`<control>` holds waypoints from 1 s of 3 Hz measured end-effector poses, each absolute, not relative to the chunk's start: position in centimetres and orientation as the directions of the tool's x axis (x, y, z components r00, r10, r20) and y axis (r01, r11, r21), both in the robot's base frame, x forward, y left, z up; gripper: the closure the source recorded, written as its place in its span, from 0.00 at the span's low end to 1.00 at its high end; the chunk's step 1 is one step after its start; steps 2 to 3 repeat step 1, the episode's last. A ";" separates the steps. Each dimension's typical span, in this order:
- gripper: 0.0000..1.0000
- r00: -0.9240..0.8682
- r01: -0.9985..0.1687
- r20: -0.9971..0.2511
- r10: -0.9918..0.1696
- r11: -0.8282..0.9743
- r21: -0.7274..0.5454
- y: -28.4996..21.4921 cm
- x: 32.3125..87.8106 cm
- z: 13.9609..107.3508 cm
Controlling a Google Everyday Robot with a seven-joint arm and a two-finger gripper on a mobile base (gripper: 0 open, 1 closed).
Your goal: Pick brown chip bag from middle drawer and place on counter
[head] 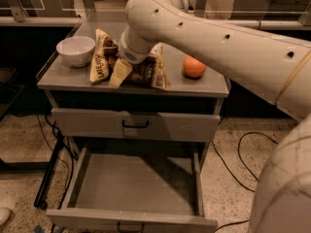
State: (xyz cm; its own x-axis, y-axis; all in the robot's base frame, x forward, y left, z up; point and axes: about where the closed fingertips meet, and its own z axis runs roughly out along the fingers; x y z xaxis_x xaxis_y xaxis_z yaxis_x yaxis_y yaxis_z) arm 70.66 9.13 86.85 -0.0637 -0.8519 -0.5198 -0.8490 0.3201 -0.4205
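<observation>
The crinkly dark-brown chip bag (pixel 146 73) is laid at the front edge of the grey metal counter (pixel 206 85) — met from above by the cream gripper (pixel 127 60), which is open; the shallow grey middle drawer (pixel 136 191) is seen open.

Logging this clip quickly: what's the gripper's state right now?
The gripper: down at the brown chip bag on the counter; fully open.
</observation>
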 end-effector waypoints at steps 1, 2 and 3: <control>0.00 -0.064 -0.849 -0.520 -0.852 0.320 -0.420 9.1 70.7 86.8; 0.00 -0.064 -0.849 -0.520 -0.852 0.320 -0.420 9.1 70.7 86.8; 0.00 -0.064 -0.849 -0.520 -0.852 0.320 -0.420 9.1 70.7 86.8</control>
